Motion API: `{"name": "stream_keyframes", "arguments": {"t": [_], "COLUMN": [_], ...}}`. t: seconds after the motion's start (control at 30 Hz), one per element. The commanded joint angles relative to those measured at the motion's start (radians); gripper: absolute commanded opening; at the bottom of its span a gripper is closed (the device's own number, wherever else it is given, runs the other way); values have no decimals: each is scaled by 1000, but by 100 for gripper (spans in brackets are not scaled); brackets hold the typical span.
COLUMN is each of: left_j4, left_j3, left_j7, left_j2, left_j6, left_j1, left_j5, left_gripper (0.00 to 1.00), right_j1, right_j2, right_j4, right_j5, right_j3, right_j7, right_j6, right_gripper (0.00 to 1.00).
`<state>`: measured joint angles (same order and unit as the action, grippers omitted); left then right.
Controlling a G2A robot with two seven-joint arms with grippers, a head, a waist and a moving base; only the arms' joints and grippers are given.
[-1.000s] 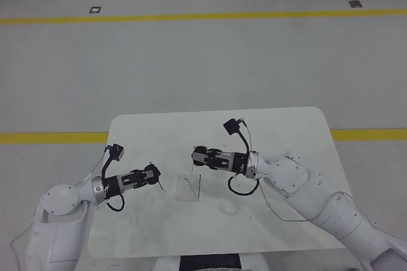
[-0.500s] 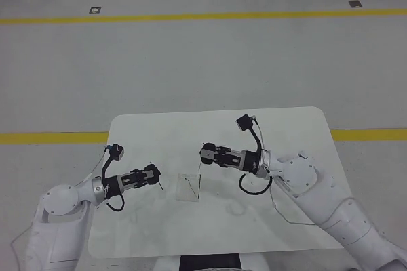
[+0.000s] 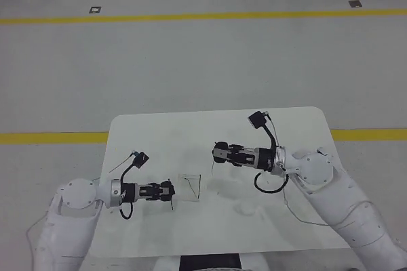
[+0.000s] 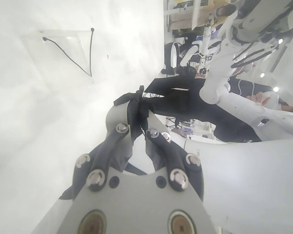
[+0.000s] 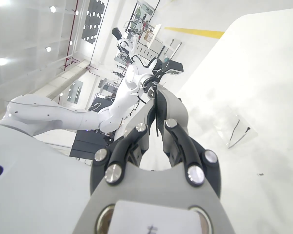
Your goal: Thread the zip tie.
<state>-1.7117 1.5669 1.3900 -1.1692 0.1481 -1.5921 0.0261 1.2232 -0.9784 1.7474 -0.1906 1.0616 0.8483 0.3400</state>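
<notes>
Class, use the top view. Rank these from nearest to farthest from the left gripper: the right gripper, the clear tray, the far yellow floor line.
Measured from the left gripper:
1. the clear tray, just beside it, mid-table.
2. the right gripper, beyond the tray, shut on a zip tie.
3. the far yellow floor line, off the table, across the floor.

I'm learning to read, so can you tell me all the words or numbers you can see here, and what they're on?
Nothing here can be read in full.
White label on the base of the right gripper, which holds the zip tie: cut off by the picture's edge, unreadable.
Square floor markers: too small to read.
</notes>
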Motion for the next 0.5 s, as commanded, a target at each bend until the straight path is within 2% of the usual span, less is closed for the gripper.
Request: {"name": "stream_keyframes", "arguments": {"t": [0.0, 0.07, 0.33, 0.4, 0.47], "left_j4": [10, 16, 16, 28, 40], "left_j3": [-39, -47, -47, -66, -96], "left_j7": [0, 0, 0, -7, 0], "left_j2": [13, 21, 21, 21, 27], "left_j6": [-20, -20, -20, -32, -55], "left_j1": [16, 32, 32, 31, 47], "left_j5": [-22, -15, -15, -51, -94], "left_gripper": [0, 0, 0, 0, 0], "right_j1": [5, 9, 9, 10, 11], "right_j2": [-4, -9, -9, -9, -12], "right_j4": [3, -2, -2, -1, 5], "right_j5": [5, 7, 7, 11, 32], "right_j3": [19, 27, 27, 27, 21], "right_j7": [36, 49, 49, 46, 27], "right_j6": [0, 0, 0, 0, 0], "right_gripper": [0, 0, 0, 0, 0]}}
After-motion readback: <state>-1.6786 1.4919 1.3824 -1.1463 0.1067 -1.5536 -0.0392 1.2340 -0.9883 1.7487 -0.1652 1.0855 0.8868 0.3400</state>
